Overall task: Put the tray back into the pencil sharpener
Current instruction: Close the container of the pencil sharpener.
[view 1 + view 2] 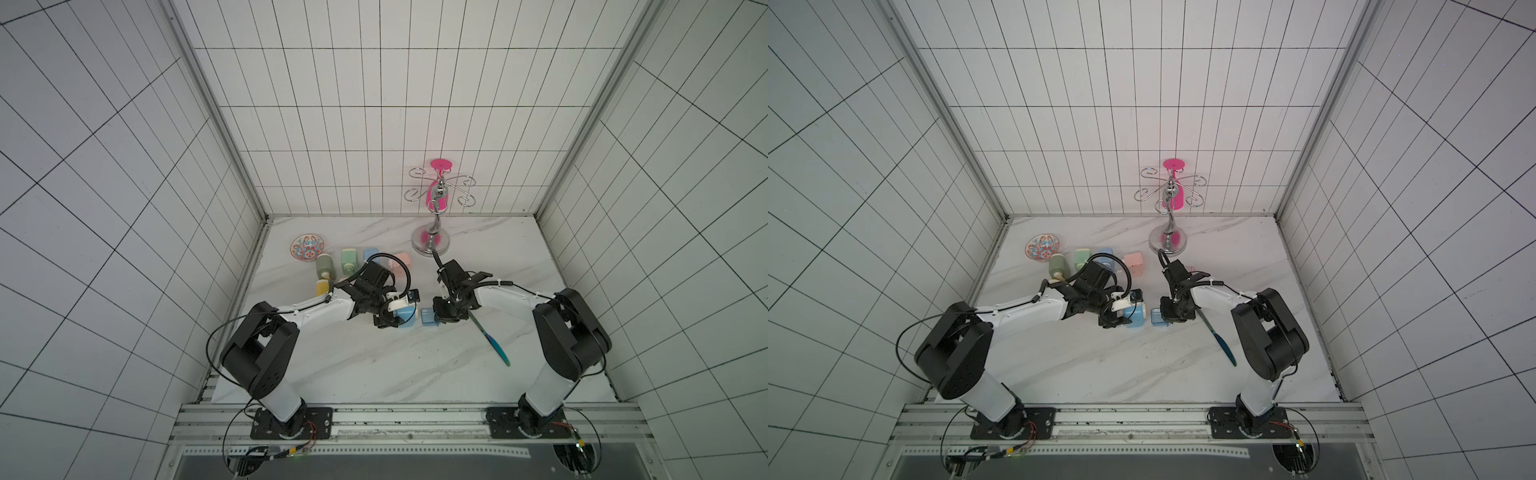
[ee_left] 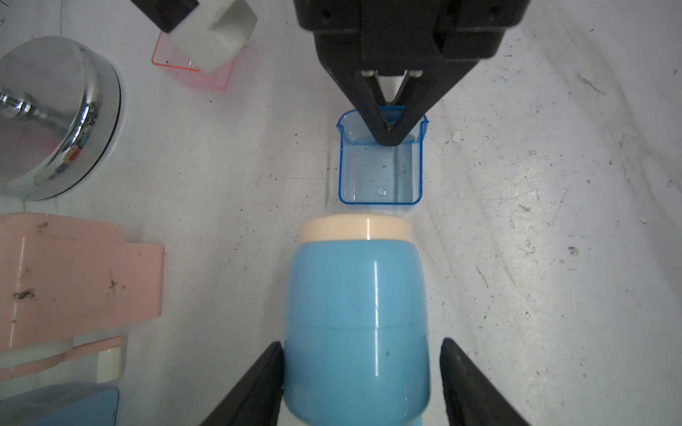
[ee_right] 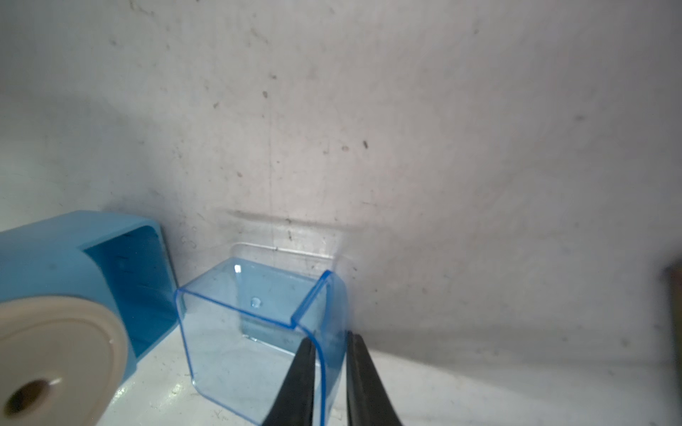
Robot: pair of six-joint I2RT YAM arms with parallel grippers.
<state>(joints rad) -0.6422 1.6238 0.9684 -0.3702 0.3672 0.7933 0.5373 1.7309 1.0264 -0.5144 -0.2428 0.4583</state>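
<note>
Right claw (image 3: pixel 329 337) pinches one end wall of the clear blue tray (image 3: pixel 221 332), with one finger inside the tray and one outside, so the jaws are closed on the plastic. The tray stands upright on the white marble bench (image 1: pixel 374 365) with its open top facing up. It is not in the pencil sharpener (image 3: pixel 48 258) but just beside it, with a narrow strip of bench between them. The sharpener's empty slot faces the tray, next to the cream face with the pencil hole.

Left claw (image 2: pixel 361 343) straddles the blue body of the sharpener from the opposite end. One finger is against its side and a thin gap shows at the other, so the jaws are open around it and not clamped.

In both top views the two arms meet near the middle of the bench, with the sharpener and tray between them. A pink sharpener (image 2: pixel 66 273), a chrome stand (image 1: pixel 431 241) and a patterned bowl (image 1: pixel 307 248) sit farther back.
</note>
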